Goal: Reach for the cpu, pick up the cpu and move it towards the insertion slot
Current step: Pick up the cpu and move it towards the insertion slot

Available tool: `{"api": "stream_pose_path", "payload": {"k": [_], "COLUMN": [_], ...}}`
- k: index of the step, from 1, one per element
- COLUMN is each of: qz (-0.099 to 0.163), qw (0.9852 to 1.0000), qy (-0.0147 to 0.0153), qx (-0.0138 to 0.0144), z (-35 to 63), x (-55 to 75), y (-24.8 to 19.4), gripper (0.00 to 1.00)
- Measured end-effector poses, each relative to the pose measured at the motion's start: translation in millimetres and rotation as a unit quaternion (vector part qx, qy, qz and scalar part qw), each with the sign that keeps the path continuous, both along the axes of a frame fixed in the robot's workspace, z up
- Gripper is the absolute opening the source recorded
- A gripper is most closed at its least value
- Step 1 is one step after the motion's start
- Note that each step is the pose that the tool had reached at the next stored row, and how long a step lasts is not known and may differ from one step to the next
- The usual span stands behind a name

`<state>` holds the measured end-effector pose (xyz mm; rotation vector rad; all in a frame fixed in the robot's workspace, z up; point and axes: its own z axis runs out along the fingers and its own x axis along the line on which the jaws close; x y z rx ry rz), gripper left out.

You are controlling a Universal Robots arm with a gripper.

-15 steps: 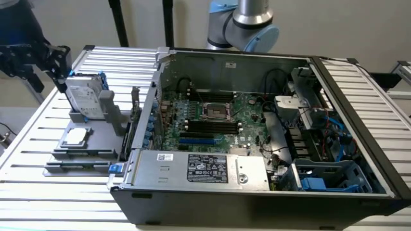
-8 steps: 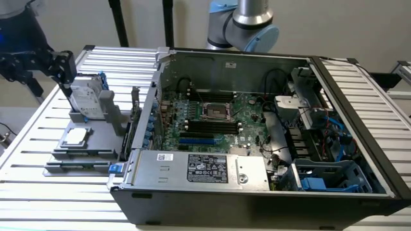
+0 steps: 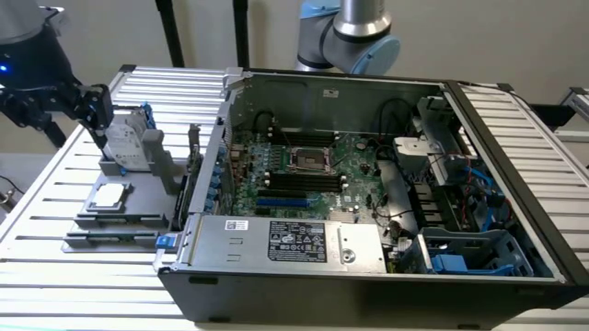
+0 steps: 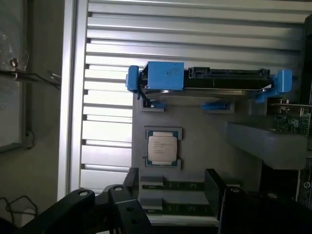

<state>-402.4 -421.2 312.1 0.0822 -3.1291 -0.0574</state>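
The cpu (image 3: pixel 109 196) lies flat, silver top up, in a grey holder on the slatted table at the exterior view's left, outside the computer case. In the wrist view the cpu (image 4: pixel 163 148) sits in its square seat, beyond my black fingers (image 4: pixel 119 202). My gripper (image 3: pixel 85 109) hangs above the table in front of the upright hard drive, well above and apart from the chip. The gripper (image 4: pixel 170 197) is open, with nothing between its fingers. The insertion slot (image 3: pixel 310 160) is the silver-framed socket on the green board inside the open case.
An upright silver hard drive (image 3: pixel 127 143) in a blue-edged bracket (image 4: pixel 165 75) stands just behind the cpu. Memory sticks (image 4: pixel 171 185) lie in the holder's front slots. The case wall (image 3: pixel 204 179) rises between the holder and the board. Long black memory slots (image 3: pixel 304 181) flank the socket.
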Motion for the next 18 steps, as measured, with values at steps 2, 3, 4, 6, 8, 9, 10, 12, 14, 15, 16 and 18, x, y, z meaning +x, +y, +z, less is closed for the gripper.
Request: {"api": "stream_pose_path", "payload": {"k": [2, 3, 4, 6, 8, 9, 10, 12, 14, 15, 16, 18], "qz": [0.000, 0.000, 0.000, 0.000, 0.000, 0.000, 0.000, 0.000, 0.000, 0.000, 0.000, 0.000], "qw": [1.0000, 1.0000, 1.0000, 1.0000, 1.0000, 1.0000, 1.0000, 1.0000, 1.0000, 1.0000, 1.0000, 1.0000], "qy": [0.0000, 0.0000, 0.0000, 0.0000, 0.0000, 0.0000, 0.0000, 0.0000, 0.0000, 0.0000, 0.0000, 0.0000], "qx": [0.0000, 0.0000, 0.0000, 0.0000, 0.0000, 0.0000, 0.0000, 0.0000, 0.0000, 0.0000, 0.0000, 0.0000], "z": [-3.6, -5.4, -7.2, -10.8, -14.5, -16.4, -18.2, -21.8, -25.5, -27.3, -29.1, -32.7], "x": [0.0, 0.1, 0.1, 0.1, 0.1, 0.1, 0.1, 0.1, 0.1, 0.1, 0.1, 0.2], "y": [-1.3, -1.9, -2.5, -3.3, -3.5, -3.7, -3.7, -3.7, -3.9, -3.9, -3.9, -4.0], "gripper": [0.65, 0.65, 0.65, 0.65, 0.65, 0.65, 0.65, 0.65, 0.65, 0.65, 0.65, 0.65]}}
